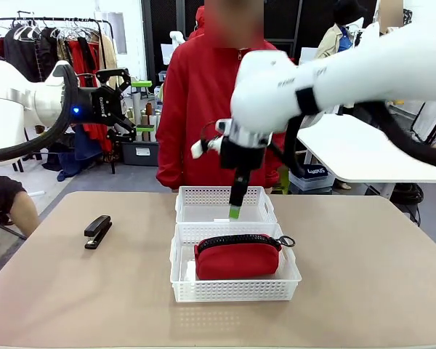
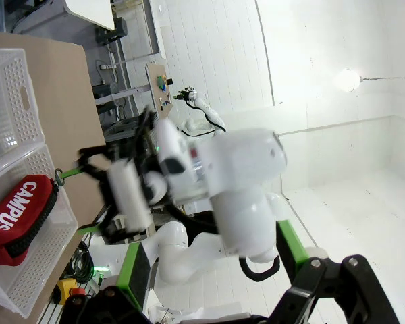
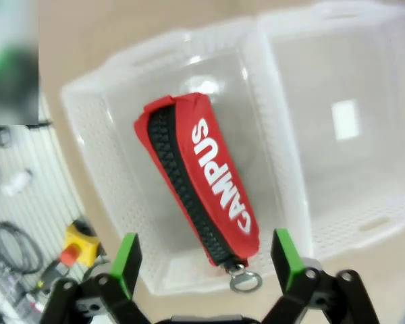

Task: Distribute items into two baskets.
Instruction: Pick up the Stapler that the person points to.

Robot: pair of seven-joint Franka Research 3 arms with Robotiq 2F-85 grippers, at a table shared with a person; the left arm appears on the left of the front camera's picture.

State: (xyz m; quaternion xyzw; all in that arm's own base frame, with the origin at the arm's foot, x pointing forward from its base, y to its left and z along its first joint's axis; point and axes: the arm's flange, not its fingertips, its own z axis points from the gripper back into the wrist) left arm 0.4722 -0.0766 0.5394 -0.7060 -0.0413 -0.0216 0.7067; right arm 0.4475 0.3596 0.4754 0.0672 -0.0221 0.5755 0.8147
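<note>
found red pouch [image 1: 237, 259] in near basket [image 1: 232, 289], far basket [image 1: 203, 195] behind it, stapler [image 1: 97, 231] on table [image 1: 363, 276]; left gripper [image 1: 142, 107], right gripper [image 3: 207, 255] spread wide.

front: fixed at table [image 1: 363, 291] edge; facing person [image 1: 200, 109] across | left wrist: raised; rolled; facing right arm [image 2: 243, 169] | right wrist: close overhead; looking down | shared by all: red pouch [image 1: 237, 260] in basket [image 1: 232, 289]

Red pouch [image 1: 236, 260] w/ blk zipper [image 1: 238, 241], white lettering [image 3: 223, 179]; blk stapler [image 1: 97, 231]; white lattice baskets [image 1: 232, 289].
</note>
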